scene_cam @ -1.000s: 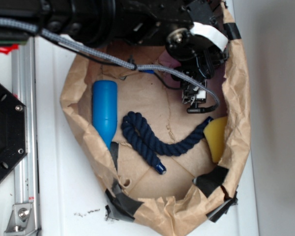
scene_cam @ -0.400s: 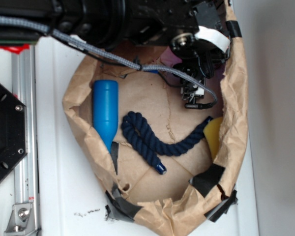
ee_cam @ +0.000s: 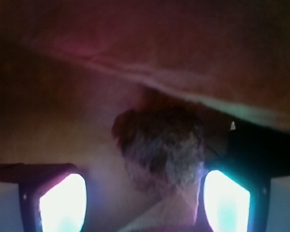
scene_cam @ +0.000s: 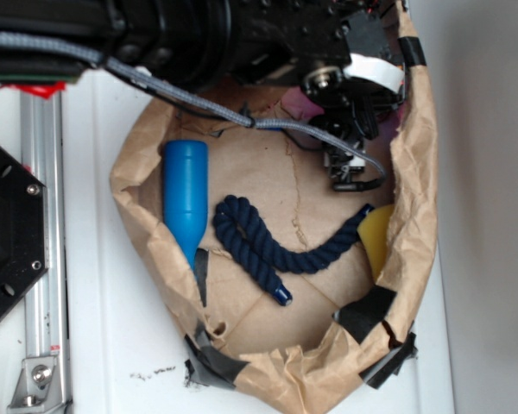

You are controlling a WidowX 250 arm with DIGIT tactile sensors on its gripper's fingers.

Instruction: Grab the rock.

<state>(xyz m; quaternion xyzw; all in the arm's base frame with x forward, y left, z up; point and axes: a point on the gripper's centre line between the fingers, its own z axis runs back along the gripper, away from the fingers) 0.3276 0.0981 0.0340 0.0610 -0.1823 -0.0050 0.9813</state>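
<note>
Fingers [ee_cam: 63, 203] of the gripper [ee_cam: 144, 200] stand well apart in the wrist view, one at the lower left and one at the lower right, and they hold nothing. The rock [ee_cam: 162, 145], a rough grey-brown lump, lies on the brown paper [ee_cam: 53, 111] ahead of them, nearer to the right finger than to the left one; whether this finger touches it I cannot tell, because the picture is blurred. Behind the rock a fold of the paper wall rises very close. In the exterior view the gripper [scene_cam: 350, 171] hangs in the upper right part of the paper nest [scene_cam: 419, 172], close to its right wall, and the arm hides the rock there. A grey braided cable [scene_cam: 190, 95] runs from the arm across the top of the nest. Just below the gripper is the end of a dark blue rope [scene_cam: 276, 246], and beside it the yellow sponge [scene_cam: 375, 237] rests against the right wall. A blue bottle [scene_cam: 185, 194] lies at the left side, well apart from the gripper. Open floor shows between bottle and gripper, above the rope.
</note>
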